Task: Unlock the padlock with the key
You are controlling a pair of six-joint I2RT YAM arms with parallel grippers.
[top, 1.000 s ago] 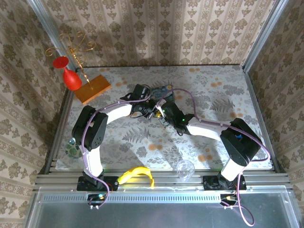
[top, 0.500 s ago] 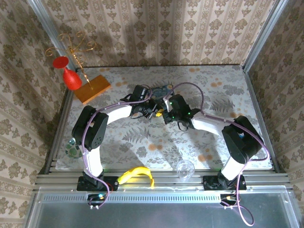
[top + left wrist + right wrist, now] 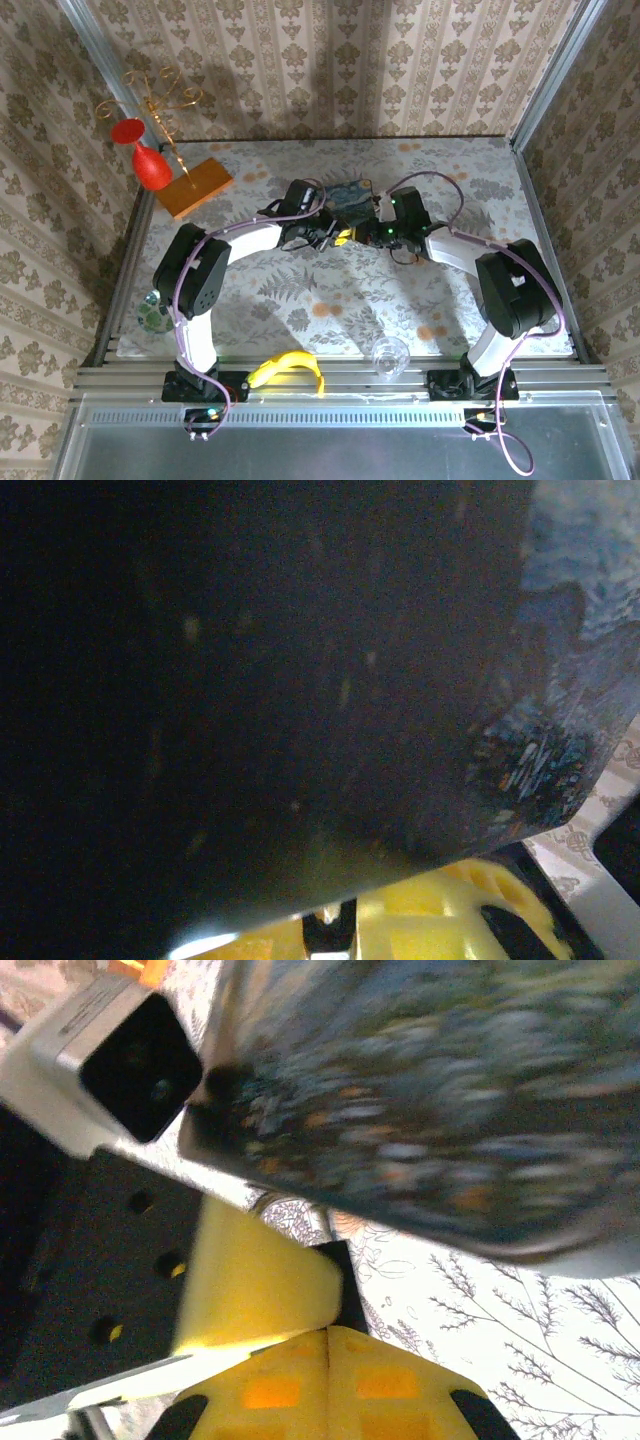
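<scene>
Now, my right end effector [image 3: 328, 1332] is pinched closed, meeting my left end effector [image 3: 322, 240] beside the blue tin [image 3: 345, 192]. I cannot tell the left one's grip, or where the padlock sits.

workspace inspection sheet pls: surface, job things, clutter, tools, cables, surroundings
surface: floral tablecloth, flat
job things: padlock and key not made out; blue tin by the tools
clutter: red vase, wooden block, banana, glass cup
tools: left tool and right tool meet tip to tip; right fingers together, left unclear
cables: purple cables loop along both arms
surroundings: patterned wallpaper, metal frame posts
</scene>
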